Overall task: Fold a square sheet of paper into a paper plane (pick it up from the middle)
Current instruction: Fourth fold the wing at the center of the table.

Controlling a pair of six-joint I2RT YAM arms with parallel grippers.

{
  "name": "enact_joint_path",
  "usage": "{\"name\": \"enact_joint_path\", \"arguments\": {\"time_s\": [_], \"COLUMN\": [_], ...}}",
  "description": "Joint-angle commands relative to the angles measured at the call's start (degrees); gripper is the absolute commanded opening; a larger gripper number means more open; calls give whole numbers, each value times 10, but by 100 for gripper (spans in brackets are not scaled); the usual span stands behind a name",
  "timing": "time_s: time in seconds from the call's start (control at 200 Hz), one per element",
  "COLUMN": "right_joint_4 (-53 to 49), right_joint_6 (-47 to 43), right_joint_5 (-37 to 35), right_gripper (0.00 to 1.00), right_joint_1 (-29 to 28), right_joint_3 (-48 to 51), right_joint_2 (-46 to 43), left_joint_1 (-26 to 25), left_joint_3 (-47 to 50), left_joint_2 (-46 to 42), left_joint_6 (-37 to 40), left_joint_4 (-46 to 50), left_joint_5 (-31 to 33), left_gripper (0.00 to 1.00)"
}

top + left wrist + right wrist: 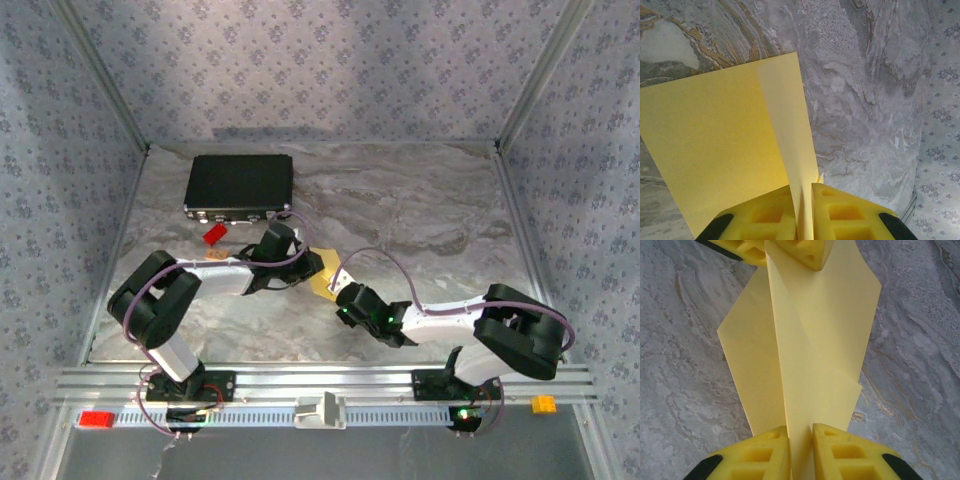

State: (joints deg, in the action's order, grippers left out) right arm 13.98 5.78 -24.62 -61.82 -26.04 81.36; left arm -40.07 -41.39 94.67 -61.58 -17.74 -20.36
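The square sheet of paper [324, 283], pale yellow, is above the marble table between my two grippers, folded along a raised centre crease. My left gripper [306, 264] is part open around that crease from the far side. In the left wrist view its jaws [804, 200] stand slightly apart around the upright fold while a broad flap [715, 150] spreads to the left. My right gripper [340, 296] is part open around the near end. In the right wrist view its jaws [801, 440] stand apart around the crease, slanted flaps [830, 325] fan out on both sides, and the left gripper's fingers [805, 252] are around the far end.
A black rectangular case [240, 183] lies at the back left, with a small red brick [213, 235] and a small tan block [214, 256] in front of it. Aluminium frame posts and patterned walls close in the table [420, 215]. A rail [330, 385] runs along the near edge.
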Motion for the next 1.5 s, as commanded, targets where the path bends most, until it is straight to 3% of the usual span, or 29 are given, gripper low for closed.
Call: {"name": "enact_joint_path", "arguments": {"time_s": [0.0, 0.355, 0.595, 0.845, 1.109, 1.494], "right_joint_4": [1, 0, -6, -9, 0, 58], "right_joint_6": [12, 18, 23, 46, 82, 137], "right_joint_5": [4, 7, 3, 26, 89, 216], "right_gripper": [19, 19, 11, 5, 2, 0], "right_joint_1": [5, 6, 9, 19, 45, 99], "right_joint_3": [-5, -8, -7, -7, -4, 28], "right_joint_2": [-9, -9, -6, -5, -3, 9], "left_joint_1": [3, 3, 3, 3, 4, 10], "left_joint_3": [-3, -4, -4, -5, 0, 17], "left_joint_2": [0, 2, 0, -16, -72, -121], "left_joint_6": [3, 3, 3, 9, 25, 35], "left_joint_4": [5, 6, 6, 16, 74, 111], "left_joint_5": [-11, -11, -12, -4, 46, 75], "left_gripper": [13, 13, 15, 25, 47, 51]}}
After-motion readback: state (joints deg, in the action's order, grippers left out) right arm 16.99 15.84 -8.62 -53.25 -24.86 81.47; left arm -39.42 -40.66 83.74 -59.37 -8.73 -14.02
